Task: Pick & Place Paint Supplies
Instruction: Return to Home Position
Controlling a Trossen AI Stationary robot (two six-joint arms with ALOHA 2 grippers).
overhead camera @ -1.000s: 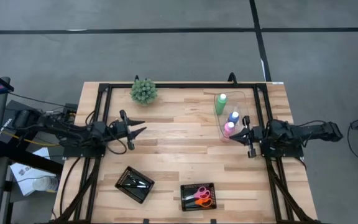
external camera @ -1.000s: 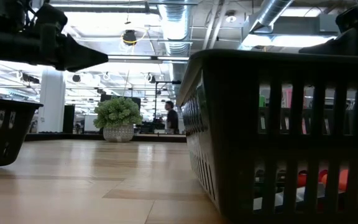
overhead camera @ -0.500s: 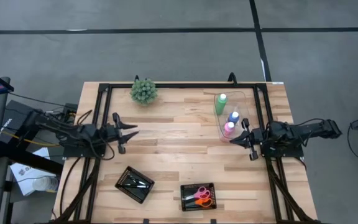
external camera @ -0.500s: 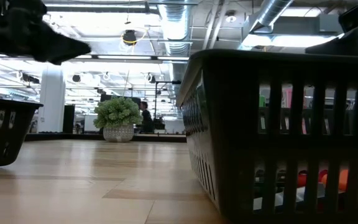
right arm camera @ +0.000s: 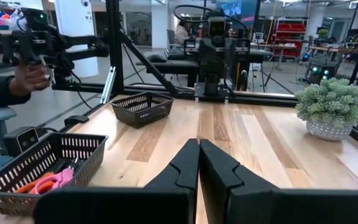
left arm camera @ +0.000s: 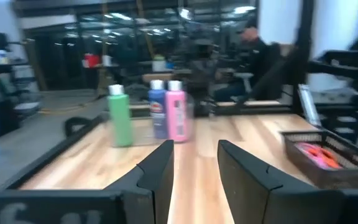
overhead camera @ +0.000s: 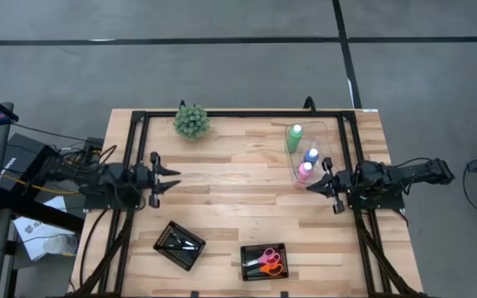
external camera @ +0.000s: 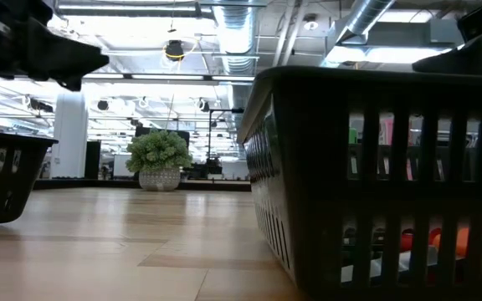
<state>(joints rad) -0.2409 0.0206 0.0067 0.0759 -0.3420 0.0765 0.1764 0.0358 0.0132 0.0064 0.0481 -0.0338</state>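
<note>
Three bottles [overhead camera: 311, 155], green, blue and pink, stand together near the worktop's [overhead camera: 238, 165] right edge just beside the right hand [overhead camera: 309, 187], its fingers pressed together, while the left hand [overhead camera: 175, 178] hangs spread above the left side, with brushes [overhead camera: 182, 243] in the left black bin [overhead camera: 160, 247] and scissors [overhead camera: 268, 260] in the right black bin [overhead camera: 243, 261].

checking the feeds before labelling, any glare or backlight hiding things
Low view: bright ceiling lights backlight the scissors bin and left gripper into dark silhouettes, the bin blocking the right half. High view: even light, no glare on the table, only faint shadows. Right wrist view: plant evenly lit.
</note>
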